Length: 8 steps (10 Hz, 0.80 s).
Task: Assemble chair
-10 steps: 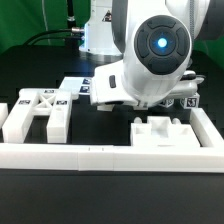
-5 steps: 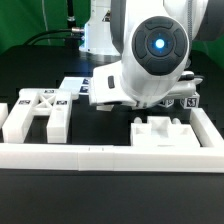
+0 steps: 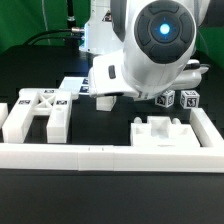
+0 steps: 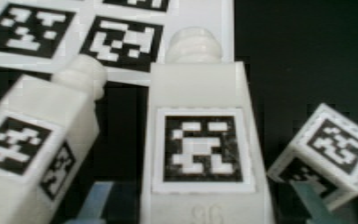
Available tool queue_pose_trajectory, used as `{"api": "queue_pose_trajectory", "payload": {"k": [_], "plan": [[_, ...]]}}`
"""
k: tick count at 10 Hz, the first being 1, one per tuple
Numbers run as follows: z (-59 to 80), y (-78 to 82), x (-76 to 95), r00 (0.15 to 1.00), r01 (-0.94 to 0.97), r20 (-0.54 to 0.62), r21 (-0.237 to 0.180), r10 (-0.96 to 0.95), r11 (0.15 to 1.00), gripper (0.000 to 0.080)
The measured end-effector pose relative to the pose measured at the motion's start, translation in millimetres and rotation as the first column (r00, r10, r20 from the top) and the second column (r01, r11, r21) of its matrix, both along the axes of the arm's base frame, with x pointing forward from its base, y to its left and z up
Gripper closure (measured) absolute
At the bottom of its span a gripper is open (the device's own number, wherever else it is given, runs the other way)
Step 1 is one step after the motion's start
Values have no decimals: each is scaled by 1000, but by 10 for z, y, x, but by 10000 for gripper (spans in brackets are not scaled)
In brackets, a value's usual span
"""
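In the wrist view a white chair leg [image 4: 202, 140] with a square tag and a peg at its far end lies lengthwise between my gripper [image 4: 206, 205] fingers, and the gripper is shut on it. A second tagged leg [image 4: 43, 130] lies slanted beside it, and a small tagged block [image 4: 327, 150] sits on the other side. In the exterior view the arm's bulk [image 3: 150, 50] hides the jaws and the held leg. A white H-shaped chair part [image 3: 40, 110] lies at that view's left and a blocky part [image 3: 160, 130] at its right.
The marker board [image 3: 75, 88] lies flat behind the arm and fills the upper left of the wrist view [image 4: 87, 35]. A long white border rail [image 3: 110, 155] runs along the front. Small tagged pieces [image 3: 185, 100] stand at the exterior view's right.
The jaws have closed from wide open onto the leg. In the exterior view the arm has since risen, uncovering the small tagged pieces at the right.
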State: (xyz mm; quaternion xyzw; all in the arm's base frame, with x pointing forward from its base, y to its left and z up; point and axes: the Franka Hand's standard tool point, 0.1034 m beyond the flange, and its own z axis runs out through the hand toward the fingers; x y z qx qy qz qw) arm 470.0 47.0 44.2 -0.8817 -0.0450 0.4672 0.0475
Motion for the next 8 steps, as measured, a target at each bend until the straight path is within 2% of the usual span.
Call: {"api": "queue_pose_trajectory", "payload": {"k": [1,2,5,7,8], "plan": [[118,-14,76,1000,-4,-2,7,4,1000,514],[174,4,123,1000,-12,14,13,12,1000,514],[149,9,112,1000,-13,13,14,13,1000,514],[121,-58,181,999,-22,39,45,20,999,514],[225,-98,289,997,-18,72,52,15,998,514]]}}
